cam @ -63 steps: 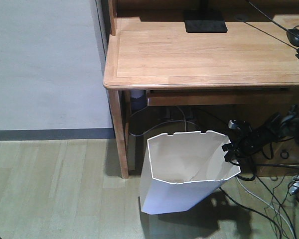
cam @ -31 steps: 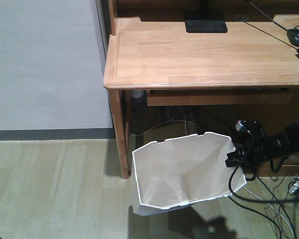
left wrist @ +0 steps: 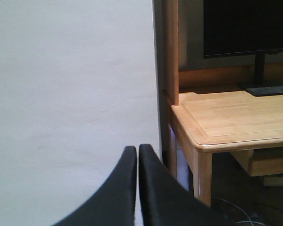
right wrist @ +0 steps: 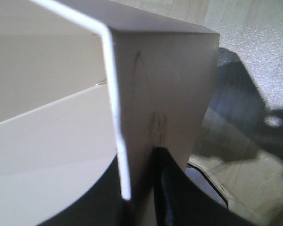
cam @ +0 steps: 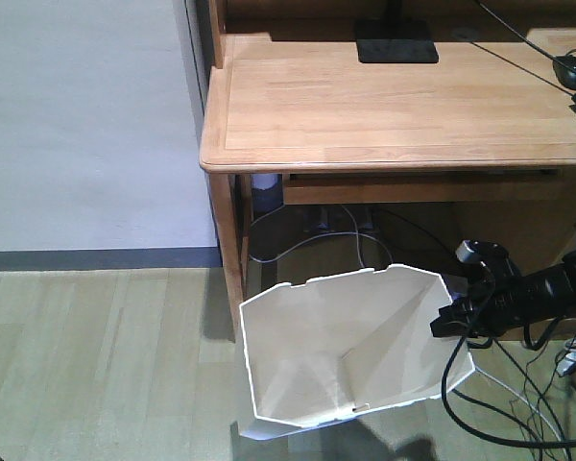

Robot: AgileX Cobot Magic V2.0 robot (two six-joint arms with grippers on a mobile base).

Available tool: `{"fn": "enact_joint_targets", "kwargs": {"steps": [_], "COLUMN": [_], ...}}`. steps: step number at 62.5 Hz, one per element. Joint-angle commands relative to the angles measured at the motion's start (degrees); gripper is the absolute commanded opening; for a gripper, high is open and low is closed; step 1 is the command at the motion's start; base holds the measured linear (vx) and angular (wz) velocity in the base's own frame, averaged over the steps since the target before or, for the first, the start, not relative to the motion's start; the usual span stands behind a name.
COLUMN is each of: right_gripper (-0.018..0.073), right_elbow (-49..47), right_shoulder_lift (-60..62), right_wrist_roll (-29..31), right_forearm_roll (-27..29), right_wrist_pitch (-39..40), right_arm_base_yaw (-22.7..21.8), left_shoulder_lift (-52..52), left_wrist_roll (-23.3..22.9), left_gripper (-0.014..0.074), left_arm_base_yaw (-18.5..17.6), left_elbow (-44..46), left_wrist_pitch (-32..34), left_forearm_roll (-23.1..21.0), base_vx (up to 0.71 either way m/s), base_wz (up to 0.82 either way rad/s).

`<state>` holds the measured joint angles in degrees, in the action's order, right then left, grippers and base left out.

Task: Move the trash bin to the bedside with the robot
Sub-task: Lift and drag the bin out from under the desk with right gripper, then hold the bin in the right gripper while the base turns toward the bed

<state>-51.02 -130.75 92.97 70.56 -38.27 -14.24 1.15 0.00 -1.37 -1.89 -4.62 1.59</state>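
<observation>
Front-facing view has the white trash bin [cam: 350,351] tipped with its mouth toward the camera, low in front of the wooden desk [cam: 394,106], near the desk's left leg [cam: 228,259]. Over the last second it has come out from under the desk edge, toward me and leftward, tilting further. My right gripper [cam: 448,321] is clamped on its right rim; the wrist view shows the thin wall pinched between the fingers. My left gripper [left wrist: 136,162] is closed on nothing and points at the room wall [left wrist: 70,70]. I judge the carry has begun. No bed is in sight yet, and floor cables [cam: 518,403] lie just beside the bin.
</observation>
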Motion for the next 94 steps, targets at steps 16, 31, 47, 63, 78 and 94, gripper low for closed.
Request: {"fn": "enact_joint_targets", "kwargs": {"steps": [16, 31, 47, 63, 78, 94], "right_gripper": [-0.0002, -0.0002, -0.0002, -0.0002, -0.0002, -0.0002], "right_elbow": [-0.56, -0.56, -0.56, -0.56, -0.56, -0.56], "right_shoulder_lift": [4.09, 4.09, 4.09, 4.09, 4.09, 4.09], "right_wrist_roll": [0.01, 0.06, 0.06, 0.06, 0.06, 0.06], "right_forearm_roll": [4.95, 11.67, 11.69, 11.69, 11.69, 11.69], "right_wrist_pitch": [-17.52, -17.46, -17.46, -17.47, -17.47, -17.47], "right_arm_base_yaw": [-0.17, 0.04, 0.04, 0.04, 0.04, 0.04], "left_shoulder_lift": [0.42, 0.42, 0.42, 0.42, 0.42, 0.42], "left_wrist_roll": [-0.79, -0.79, -0.79, -0.79, -0.79, -0.79], "left_gripper": [-0.0006, -0.0006, -0.0006, -0.0006, -0.0006, -0.0006], "left_arm_base_yaw": [-0.18, -0.18, -0.18, -0.18, -0.18, -0.18], "left_elbow": [-0.68, -0.68, -0.68, -0.68, -0.68, -0.68], "left_wrist_pitch": [4.25, 4.25, 4.25, 4.25, 4.25, 4.25], "left_forearm_roll": [-0.59, -0.59, -0.59, -0.59, -0.59, -0.59], "base_vx": [0.00, 0.00, 0.00, -0.03, -0.04, -0.04], "base_wz": [0.00, 0.00, 0.01, 0.13, 0.38, 0.57]}}
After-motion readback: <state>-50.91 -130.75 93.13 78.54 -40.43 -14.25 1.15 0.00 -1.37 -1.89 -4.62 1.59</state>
